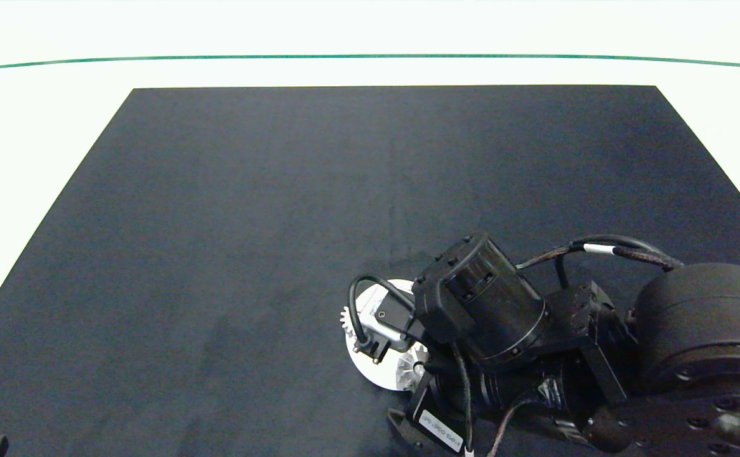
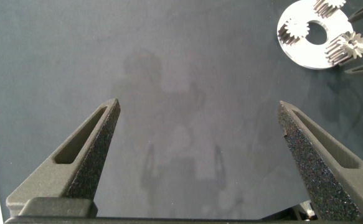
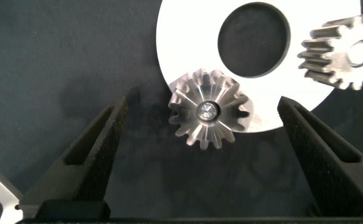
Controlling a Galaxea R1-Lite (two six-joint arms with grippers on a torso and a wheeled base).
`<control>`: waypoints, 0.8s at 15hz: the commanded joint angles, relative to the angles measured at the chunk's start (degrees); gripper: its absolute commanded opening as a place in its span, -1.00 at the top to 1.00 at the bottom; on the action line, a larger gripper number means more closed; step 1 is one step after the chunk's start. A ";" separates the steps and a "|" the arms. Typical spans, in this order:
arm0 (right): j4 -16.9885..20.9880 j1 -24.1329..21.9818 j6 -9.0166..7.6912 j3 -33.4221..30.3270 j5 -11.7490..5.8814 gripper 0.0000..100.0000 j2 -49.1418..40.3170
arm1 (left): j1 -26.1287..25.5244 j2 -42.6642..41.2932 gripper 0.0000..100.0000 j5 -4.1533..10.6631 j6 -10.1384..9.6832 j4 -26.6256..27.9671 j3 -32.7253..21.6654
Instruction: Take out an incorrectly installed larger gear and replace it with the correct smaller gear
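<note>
Opening step, removal of the larger gear (image 3: 209, 116) not yet made; seated at the rim of the white disc (image 3: 187, 50), centred between the spread fingers of the right gripper (image 3: 209, 134); next, probably down and closing squarely on the teeth; left gripper (image 2: 200, 134) parked, spread wide.

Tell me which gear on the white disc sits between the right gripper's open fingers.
The larger gear, at the white disc's edge: long, pointed, widely spaced teeth. The finer-toothed gear lies off to one side, outside the right gripper.
</note>
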 commanded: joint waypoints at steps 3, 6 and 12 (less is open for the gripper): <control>0.05 -0.10 -0.08 1.08 -0.11 -1.00 1.16 | 0.01 -0.03 -1.00 0.02 0.03 0.11 0.18; -0.31 -0.37 0.01 1.26 -0.02 -1.00 1.51 | 0.01 0.06 -1.00 0.02 0.03 0.11 0.18; -1.18 -1.16 0.01 0.64 -0.02 -1.00 3.09 | 0.01 0.06 -1.00 0.02 0.03 0.11 0.18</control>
